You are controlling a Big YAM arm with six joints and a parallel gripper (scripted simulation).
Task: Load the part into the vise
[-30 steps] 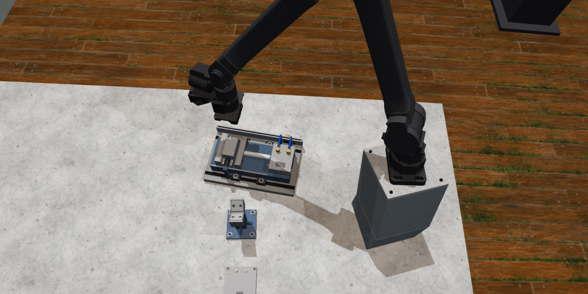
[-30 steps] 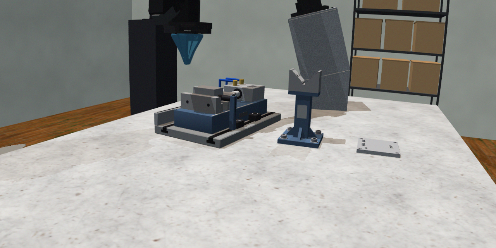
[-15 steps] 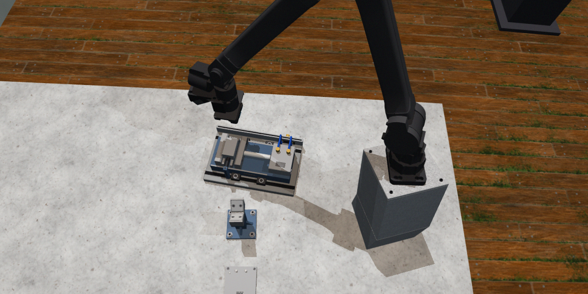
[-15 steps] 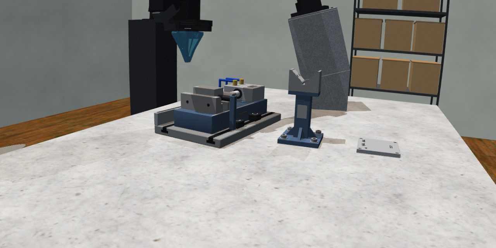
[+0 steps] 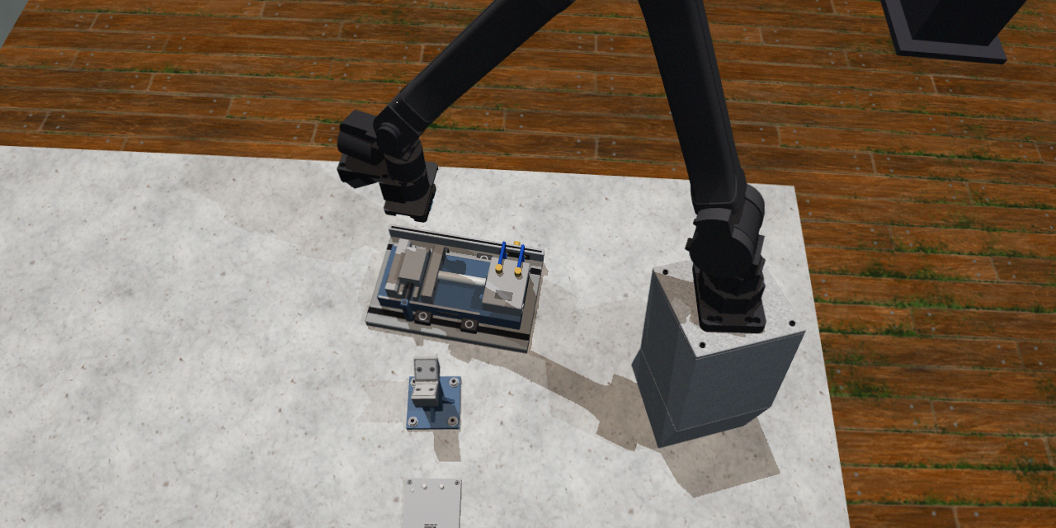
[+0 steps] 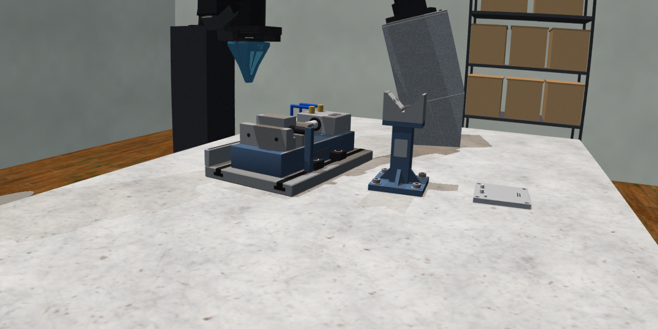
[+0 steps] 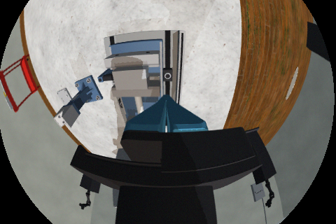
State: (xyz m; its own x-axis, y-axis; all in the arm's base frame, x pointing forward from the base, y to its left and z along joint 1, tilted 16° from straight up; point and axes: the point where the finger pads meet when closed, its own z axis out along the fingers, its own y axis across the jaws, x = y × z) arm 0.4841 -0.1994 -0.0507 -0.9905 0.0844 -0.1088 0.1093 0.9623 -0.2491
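The grey part (image 5: 414,265) lies in the vise (image 5: 454,287), between the jaws and beside the fixed jaw (image 5: 394,270) at the vise's left end; it also shows in the wrist view (image 7: 133,80). I cannot tell which way its slot faces or whether it touches the work stop (image 6: 309,145). My gripper (image 6: 250,76) is shut and empty, its blue fingers pointing down. It hangs well above the far left corner of the vise (image 6: 285,147), apart from everything. In the wrist view the shut fingertips (image 7: 165,102) lie over the vise's edge.
The V-block (image 6: 403,143) on its blue stand is right of the vise and holds nothing. The bare infeed plate (image 6: 502,195) lies further right. The air cylinder (image 6: 329,122) with blue hoses sits at the vise's far end. The arm's grey pedestal (image 5: 712,355) stands at the table's back right.
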